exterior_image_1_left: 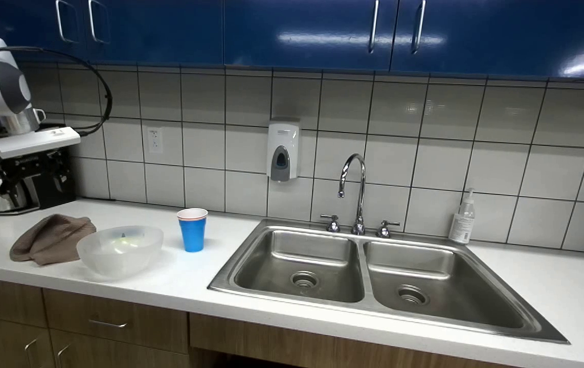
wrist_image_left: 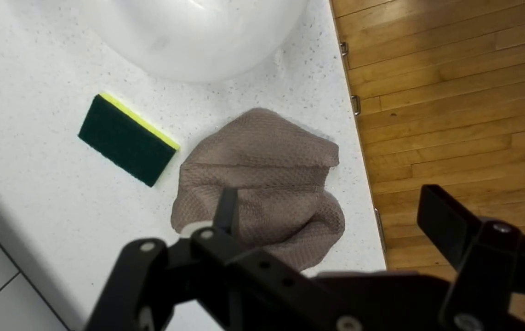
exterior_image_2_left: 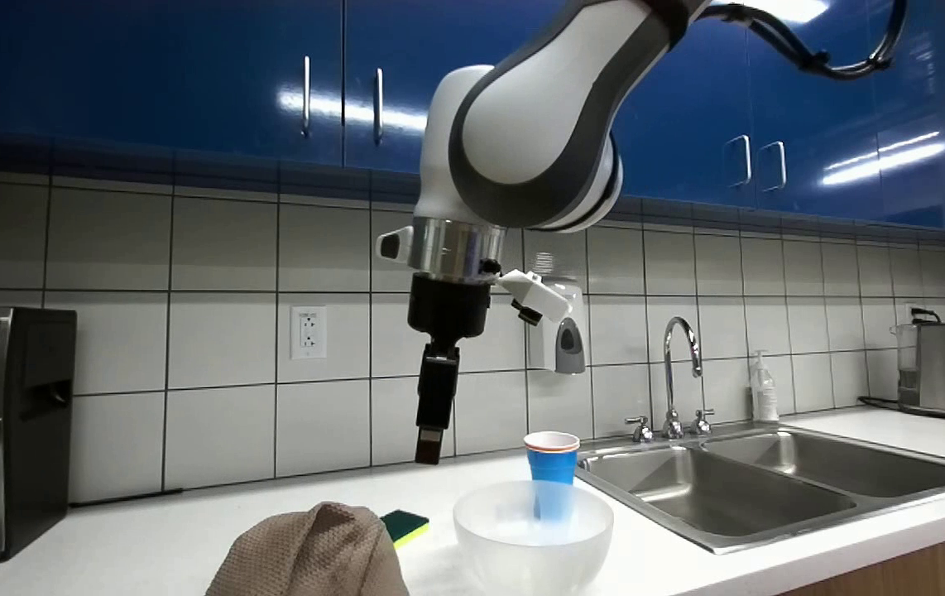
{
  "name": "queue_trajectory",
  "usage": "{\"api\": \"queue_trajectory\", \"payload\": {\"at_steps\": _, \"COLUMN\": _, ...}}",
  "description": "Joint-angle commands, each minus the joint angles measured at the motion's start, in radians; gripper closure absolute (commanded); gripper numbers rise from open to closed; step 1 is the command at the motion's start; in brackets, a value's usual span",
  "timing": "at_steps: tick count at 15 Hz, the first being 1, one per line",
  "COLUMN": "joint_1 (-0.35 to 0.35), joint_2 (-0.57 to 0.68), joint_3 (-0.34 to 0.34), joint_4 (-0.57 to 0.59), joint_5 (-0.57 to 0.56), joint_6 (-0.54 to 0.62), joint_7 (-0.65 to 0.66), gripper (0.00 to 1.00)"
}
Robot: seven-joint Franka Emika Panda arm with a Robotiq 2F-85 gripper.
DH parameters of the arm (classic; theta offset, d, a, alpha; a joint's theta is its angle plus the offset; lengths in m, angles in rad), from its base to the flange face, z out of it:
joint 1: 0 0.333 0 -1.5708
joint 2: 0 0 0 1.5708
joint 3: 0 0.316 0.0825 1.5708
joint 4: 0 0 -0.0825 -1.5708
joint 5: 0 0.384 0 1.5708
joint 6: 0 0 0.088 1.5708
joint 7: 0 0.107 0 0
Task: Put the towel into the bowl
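The brown towel lies crumpled on the white counter, left of the bowl in both exterior views (exterior_image_1_left: 51, 243) (exterior_image_2_left: 315, 553). In the wrist view the towel (wrist_image_left: 262, 179) is below the jaws, near the counter's front edge. The frosted bowl stands upright beside it in both exterior views (exterior_image_1_left: 117, 259) (exterior_image_2_left: 532, 556); its lower part shows at the top of the wrist view (wrist_image_left: 198, 50). My gripper (exterior_image_2_left: 429, 447) is high above the counter. In the wrist view my gripper (wrist_image_left: 331, 202) has its fingers wide apart with nothing between them.
A green and yellow sponge (wrist_image_left: 129, 138) lies between towel, bowl and wall. Blue cups (exterior_image_1_left: 193, 231) stand behind the bowl. A double sink (exterior_image_1_left: 363, 286) is farther right. A coffee machine (exterior_image_2_left: 17, 422) stands at the left. The tiled wall (exterior_image_2_left: 224, 339) rises behind.
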Motion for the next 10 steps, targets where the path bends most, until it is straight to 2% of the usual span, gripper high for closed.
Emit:
{"api": "queue_trajectory", "payload": {"at_steps": 1, "joint_1": -0.020, "joint_2": 0.088, "joint_3": 0.040, "joint_4": 0.101, "joint_5": -0.060, "joint_6": -0.016, "joint_7": 0.006, "gripper": 0.00}}
{"api": "queue_trajectory", "payload": {"at_steps": 10, "joint_1": 0.003, "joint_2": 0.284, "joint_3": 0.064, "joint_4": 0.304, "joint_5": -0.177, "joint_6": -0.078, "joint_7": 0.033, "gripper": 0.00}}
